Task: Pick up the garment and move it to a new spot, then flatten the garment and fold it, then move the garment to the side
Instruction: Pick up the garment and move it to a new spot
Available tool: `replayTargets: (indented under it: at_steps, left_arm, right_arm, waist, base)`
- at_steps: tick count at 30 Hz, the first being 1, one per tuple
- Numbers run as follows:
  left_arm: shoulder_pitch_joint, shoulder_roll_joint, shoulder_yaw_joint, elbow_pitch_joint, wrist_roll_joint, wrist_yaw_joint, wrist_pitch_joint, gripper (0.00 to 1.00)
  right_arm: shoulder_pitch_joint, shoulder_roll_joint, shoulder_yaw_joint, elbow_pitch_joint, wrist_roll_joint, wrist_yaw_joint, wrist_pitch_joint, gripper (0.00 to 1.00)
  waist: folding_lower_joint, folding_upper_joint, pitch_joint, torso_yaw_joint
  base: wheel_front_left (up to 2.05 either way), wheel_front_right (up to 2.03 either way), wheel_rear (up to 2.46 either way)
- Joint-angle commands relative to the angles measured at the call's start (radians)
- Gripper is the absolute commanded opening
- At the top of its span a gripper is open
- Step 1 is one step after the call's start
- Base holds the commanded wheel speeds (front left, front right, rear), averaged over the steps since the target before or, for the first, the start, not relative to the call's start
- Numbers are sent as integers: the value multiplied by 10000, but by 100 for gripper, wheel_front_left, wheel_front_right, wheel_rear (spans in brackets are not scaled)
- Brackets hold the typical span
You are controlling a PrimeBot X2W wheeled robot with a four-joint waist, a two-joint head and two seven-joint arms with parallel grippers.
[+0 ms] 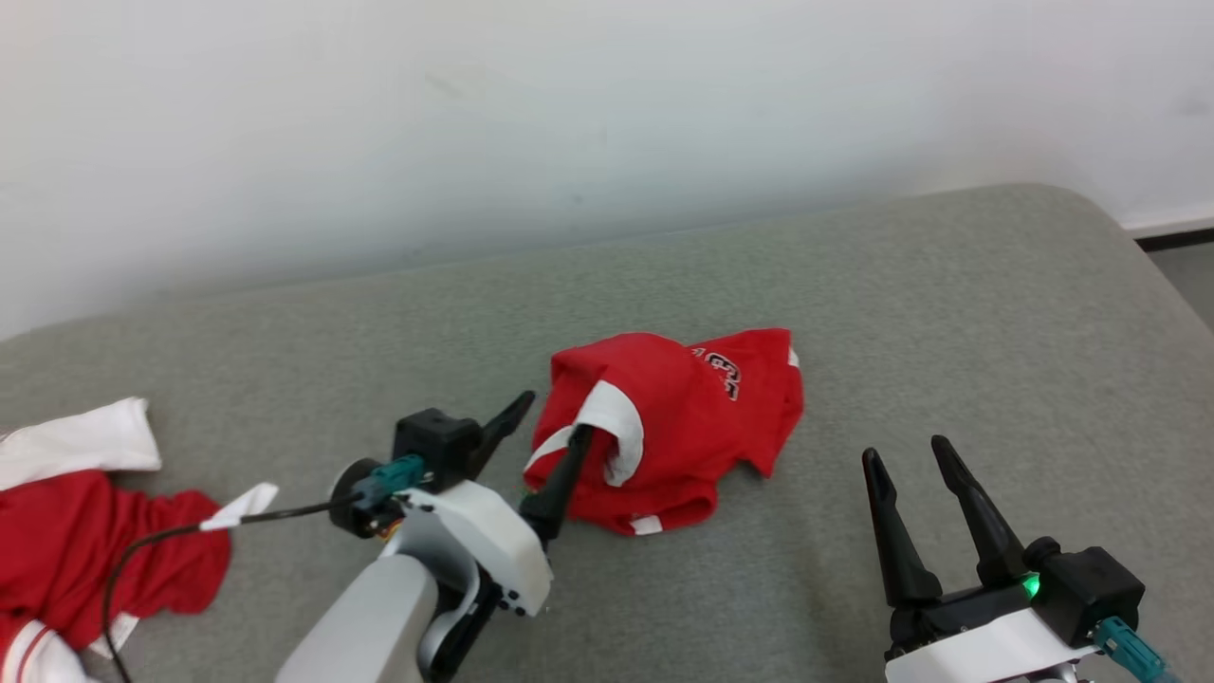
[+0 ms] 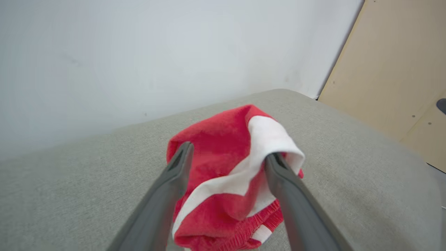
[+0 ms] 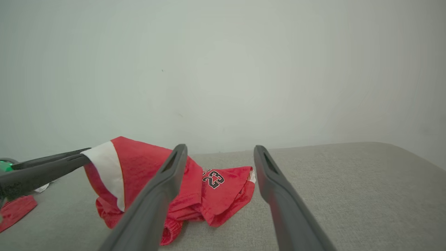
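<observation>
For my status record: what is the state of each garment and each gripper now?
red garment: crumpled on the grey cushion, not flattened, not folded.
left gripper: open, the garment's white band draped over one fingertip.
right gripper: open, empty, apart from the garment.
other red and white clothing: crumpled at the cushion's left edge.

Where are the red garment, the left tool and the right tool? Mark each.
red garment (image 1: 692, 417), head view, red middle panel.
left tool (image 1: 555, 415), head view, midway between fingertips.
right tool (image 1: 904, 449), head view, midway between fingertips.
</observation>
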Motion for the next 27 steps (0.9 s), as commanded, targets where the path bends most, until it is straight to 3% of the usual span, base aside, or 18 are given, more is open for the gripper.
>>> replayTargets:
  at_steps: [1,12,19,27]
  left_arm:
    - [271,194,129,-261,-192,97,-93,100]
    - [2162,1089,1315,-2744,-512,1409,-769,100]
    - [3633,1229,2300,-3757,-154,2163,-1134,100]
    - [5200,349,4032,-5194,975,2443,-1142,100]
  right_arm:
    - [126,-39,-72,-32,-111,-18,9,100]
    - [247,-41,-328,-71,-298,-18,9,100]
    - [526,-39,-347,-195,-317,-18,9,100]
    - [868,-41,-627,-492,-86,-18,10,100]
  waist:
    - [0,-1,-40,327]
    - [0,-1,-284,1112]
    - [0,-1,-394,1225]
    - [0,-1,-308,1035]
  base:
    - [0,0,0]
    - [0,0,0]
    - [0,0,0]
    - [0,0,0]
